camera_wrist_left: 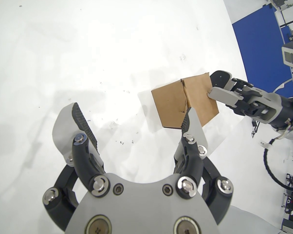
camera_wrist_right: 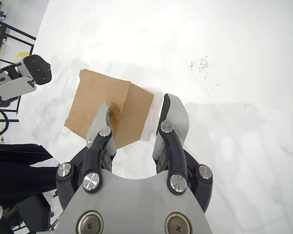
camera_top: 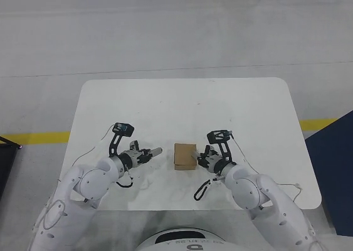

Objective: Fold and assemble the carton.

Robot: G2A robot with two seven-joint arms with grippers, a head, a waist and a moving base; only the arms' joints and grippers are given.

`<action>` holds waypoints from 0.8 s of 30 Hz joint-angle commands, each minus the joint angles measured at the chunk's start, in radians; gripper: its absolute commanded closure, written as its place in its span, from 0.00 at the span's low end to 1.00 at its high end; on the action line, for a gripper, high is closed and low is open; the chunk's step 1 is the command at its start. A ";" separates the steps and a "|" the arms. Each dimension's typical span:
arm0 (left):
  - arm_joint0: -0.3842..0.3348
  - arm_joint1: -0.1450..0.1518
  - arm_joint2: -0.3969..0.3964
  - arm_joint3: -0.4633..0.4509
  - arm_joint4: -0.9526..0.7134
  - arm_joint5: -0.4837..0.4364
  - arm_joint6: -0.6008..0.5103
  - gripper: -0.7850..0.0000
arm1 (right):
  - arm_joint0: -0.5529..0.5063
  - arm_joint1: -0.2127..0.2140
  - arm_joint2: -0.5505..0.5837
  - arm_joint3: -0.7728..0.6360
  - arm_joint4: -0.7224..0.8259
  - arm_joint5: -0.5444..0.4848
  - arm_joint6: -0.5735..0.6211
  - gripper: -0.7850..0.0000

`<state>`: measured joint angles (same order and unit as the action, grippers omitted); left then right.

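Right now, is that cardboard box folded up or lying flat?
Folded up: the carton stands as a box on the table, two faces meeting at a raised edge. Whether every flap is closed, cannot tell.

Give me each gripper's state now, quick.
Left gripper: open, holding nothing, apart from the carton.
Right gripper: open, one finger against the carton, not gripping it.
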<state>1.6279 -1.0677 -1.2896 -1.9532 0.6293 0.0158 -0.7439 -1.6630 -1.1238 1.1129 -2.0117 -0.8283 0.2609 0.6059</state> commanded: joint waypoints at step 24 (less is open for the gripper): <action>0.006 -0.003 -0.043 0.044 -0.121 -0.033 0.132 0.00 | -0.129 0.026 0.016 -0.046 0.082 -0.230 0.123 1.00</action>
<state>1.6317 -1.0706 -1.3327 -1.9088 0.5070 -0.0204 -0.6185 -1.8087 -1.0942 1.1396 -2.0798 -0.7504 0.0123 0.7450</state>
